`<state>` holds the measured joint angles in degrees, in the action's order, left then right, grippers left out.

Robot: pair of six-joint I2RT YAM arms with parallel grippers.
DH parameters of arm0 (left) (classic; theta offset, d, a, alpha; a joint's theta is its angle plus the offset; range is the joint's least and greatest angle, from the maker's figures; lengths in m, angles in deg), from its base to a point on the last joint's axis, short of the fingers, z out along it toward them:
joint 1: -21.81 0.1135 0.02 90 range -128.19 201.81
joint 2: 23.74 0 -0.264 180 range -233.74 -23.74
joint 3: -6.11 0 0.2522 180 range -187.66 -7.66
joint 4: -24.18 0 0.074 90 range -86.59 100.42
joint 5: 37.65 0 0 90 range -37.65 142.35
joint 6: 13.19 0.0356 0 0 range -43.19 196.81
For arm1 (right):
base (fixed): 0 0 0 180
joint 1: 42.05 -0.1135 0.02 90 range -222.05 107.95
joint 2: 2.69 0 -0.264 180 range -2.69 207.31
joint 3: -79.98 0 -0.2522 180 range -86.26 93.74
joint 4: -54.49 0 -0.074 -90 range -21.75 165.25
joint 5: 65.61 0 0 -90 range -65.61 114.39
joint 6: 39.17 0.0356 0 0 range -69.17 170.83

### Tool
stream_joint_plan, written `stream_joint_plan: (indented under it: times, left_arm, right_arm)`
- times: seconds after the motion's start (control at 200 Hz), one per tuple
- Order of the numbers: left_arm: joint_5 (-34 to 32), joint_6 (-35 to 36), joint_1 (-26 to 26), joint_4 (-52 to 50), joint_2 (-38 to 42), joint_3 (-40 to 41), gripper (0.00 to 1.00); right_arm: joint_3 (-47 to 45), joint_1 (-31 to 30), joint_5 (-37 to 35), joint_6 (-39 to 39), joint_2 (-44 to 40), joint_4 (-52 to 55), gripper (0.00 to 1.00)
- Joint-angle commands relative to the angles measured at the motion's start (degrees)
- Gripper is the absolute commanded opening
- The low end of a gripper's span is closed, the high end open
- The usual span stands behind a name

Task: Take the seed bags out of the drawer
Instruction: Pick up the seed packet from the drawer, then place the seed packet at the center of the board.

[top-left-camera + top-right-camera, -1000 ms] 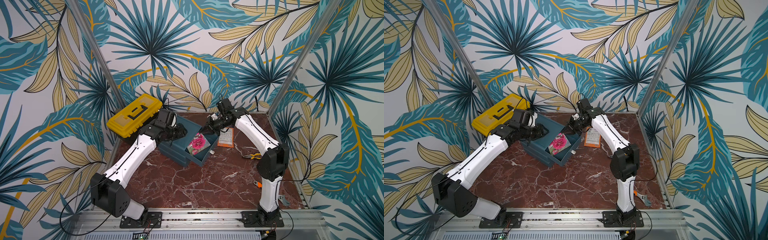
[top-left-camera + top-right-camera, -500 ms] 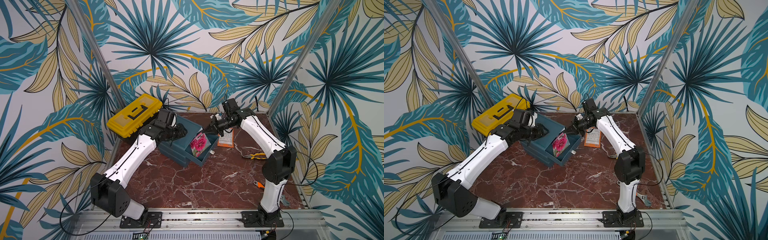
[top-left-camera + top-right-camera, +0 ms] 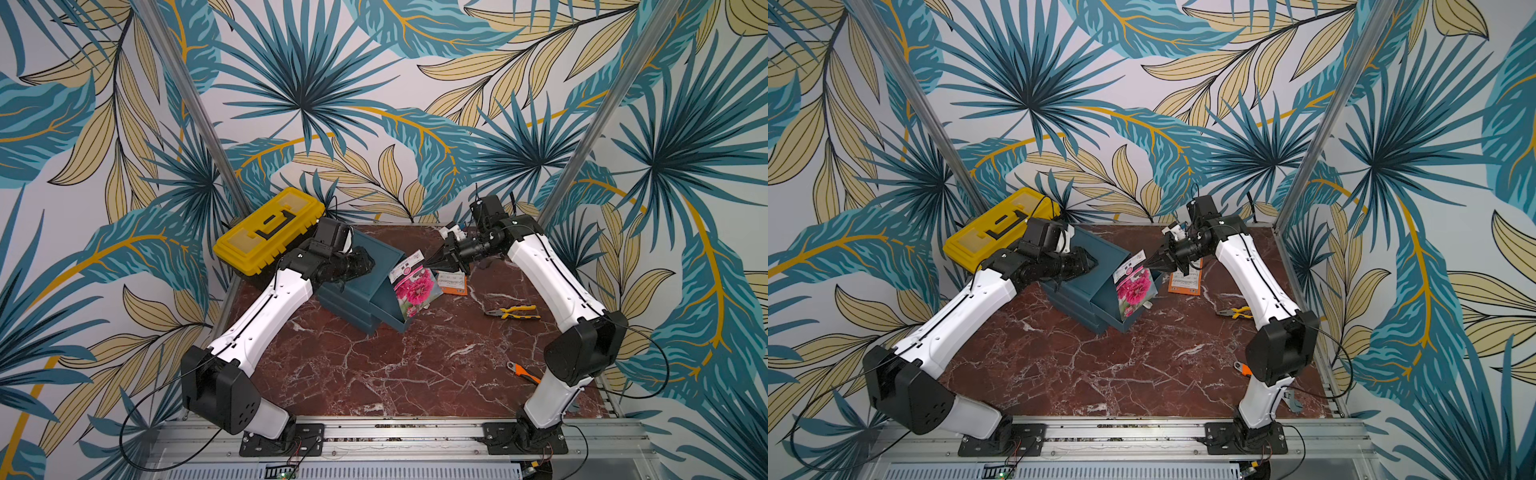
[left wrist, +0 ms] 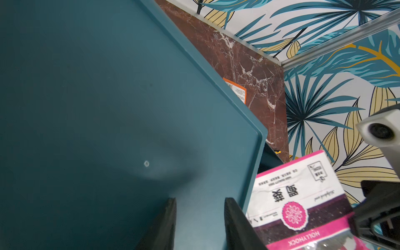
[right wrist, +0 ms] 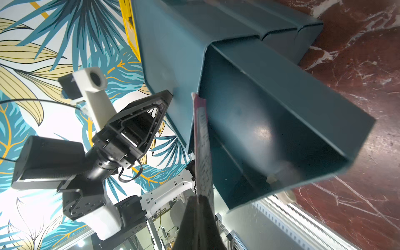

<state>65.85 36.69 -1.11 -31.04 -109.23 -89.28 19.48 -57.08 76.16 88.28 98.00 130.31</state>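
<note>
Now, on the marble table (image 3: 374,374), a yellow toolbox (image 3: 266,232) sits at the back beside a blue cabinet (image 3: 374,266) with one drawer (image 3: 386,309) pulled open. Over there the left gripper (image 4: 200,225) rests on the cabinet's top, jaws a narrow gap apart and holding nothing, while the right gripper (image 3: 432,261) is clamped tight on the top corner of a pink seed bag (image 3: 415,286), which hangs upright with its lower end at the open drawer. And a second seed bag (image 3: 453,282), orange-edged, lies flat on the table just beside the drawer, with pliers (image 3: 513,311) nearer the right arm.
</note>
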Motion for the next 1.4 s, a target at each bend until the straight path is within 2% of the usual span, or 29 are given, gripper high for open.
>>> stream_joint_plan:
  times: [0.0,0.07,0.205,0.336,0.411,0.656,0.876,1.012,1.222,1.257,1.302,1.397]
  left_arm:
    - [-1.29,-0.50,-0.03,-11.46,-3.37,3.54,0.41]
    - [-1.37,-0.27,-0.01,-11.59,-3.19,3.56,0.41]
    - [-1.42,0.24,-0.02,-11.85,-2.95,3.26,0.41]
    - [-1.52,0.47,-0.02,-11.81,-2.55,3.23,0.41]
    - [-1.24,0.50,0.02,-11.63,-2.25,3.25,0.41]
    - [-0.76,0.70,0.04,-12.13,-1.22,2.96,0.41]
    - [-0.50,0.61,-0.02,-12.86,0.09,3.25,0.41]
    - [-0.41,0.68,-0.01,-13.13,0.26,3.32,0.41]
    - [0.01,0.99,0.21,-13.17,-0.21,2.63,0.41]
    - [0.12,1.08,0.17,-13.28,-0.37,2.52,0.41]
    - [0.16,1.09,0.24,-13.22,-0.48,2.43,0.41]
    - [0.21,1.22,0.24,-13.28,-0.67,2.39,0.41]
  right_arm:
    - [-0.57,3.54,1.30,-4.49,-4.53,2.81,0.00]
    - [-0.03,5.93,0.73,-6.13,-6.02,2.74,0.00]
    - [1.66,11.55,-5.13,-9.42,-7.59,2.35,0.00]
    - [2.84,15.18,-14.21,-11.63,-6.03,-0.24,0.00]
    - [2.98,16.52,-16.60,-11.88,-2.92,-2.18,0.00]
    - [2.76,16.83,-22.65,-11.88,11.05,-9.91,0.00]
    - [3.08,16.89,-27.09,-12.72,19.93,-13.57,0.00]
    - [1.15,17.34,-28.62,-14.38,22.05,-13.54,0.00]
    - [-6.01,18.56,-34.91,-18.08,19.71,-13.34,0.00]
    - [-7.19,18.93,-35.76,-18.39,19.18,-13.31,0.08]
    - [-8.52,19.42,-36.98,-18.51,18.47,-13.21,0.22]
    - [-10.68,20.21,-37.68,-19.20,16.32,-13.11,0.42]
